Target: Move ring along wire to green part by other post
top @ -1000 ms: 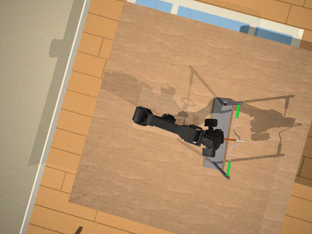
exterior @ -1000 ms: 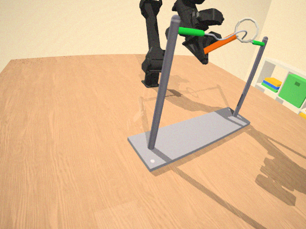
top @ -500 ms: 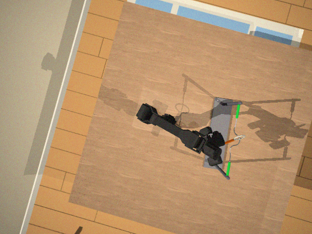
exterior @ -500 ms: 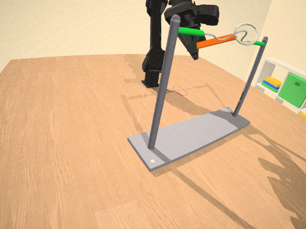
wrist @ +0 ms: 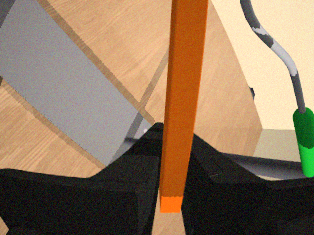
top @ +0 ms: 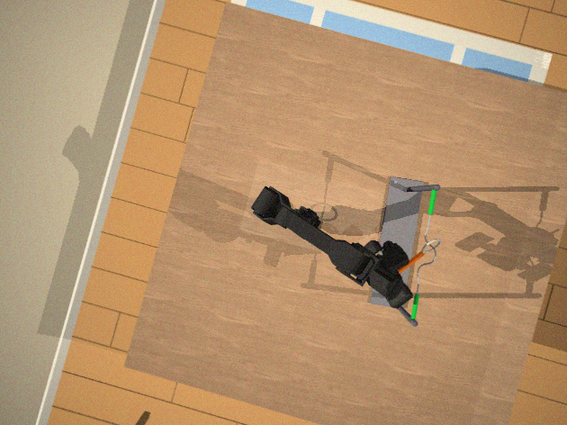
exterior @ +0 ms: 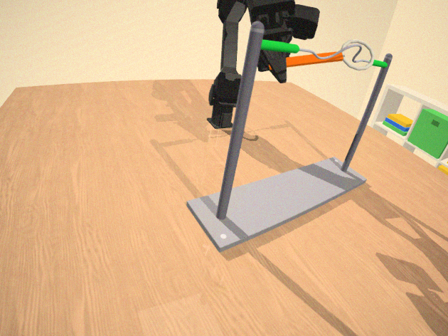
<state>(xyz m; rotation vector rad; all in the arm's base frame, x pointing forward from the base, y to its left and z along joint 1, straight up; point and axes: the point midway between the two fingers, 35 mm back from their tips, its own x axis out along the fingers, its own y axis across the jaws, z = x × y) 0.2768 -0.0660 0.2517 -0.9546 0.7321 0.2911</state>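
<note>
My gripper (exterior: 274, 70) (wrist: 167, 130) is shut on the orange handle (top: 411, 262) (exterior: 313, 59) (wrist: 185, 83), near its free end. The pale ring (top: 439, 242) (exterior: 358, 68) is around the bent middle stretch of the thin grey wire (top: 418, 278) (exterior: 325, 57) (wrist: 284, 58). Whether ring and wire touch cannot be told. One green part (top: 414, 306) (exterior: 280, 46) is beside the near post (exterior: 239, 119); the other green part (top: 432, 202) (exterior: 380, 63) is beside the far post (exterior: 368, 115). The ring is out of the wrist view.
Both posts stand on a grey base plate (top: 399, 236) (exterior: 284, 198) (wrist: 60, 78) on the wooden table. In the top view the arm (top: 326, 243) reaches over the plate close to the lower post. A shelf (top: 387, 30) (exterior: 390, 92) stands beyond the table edge.
</note>
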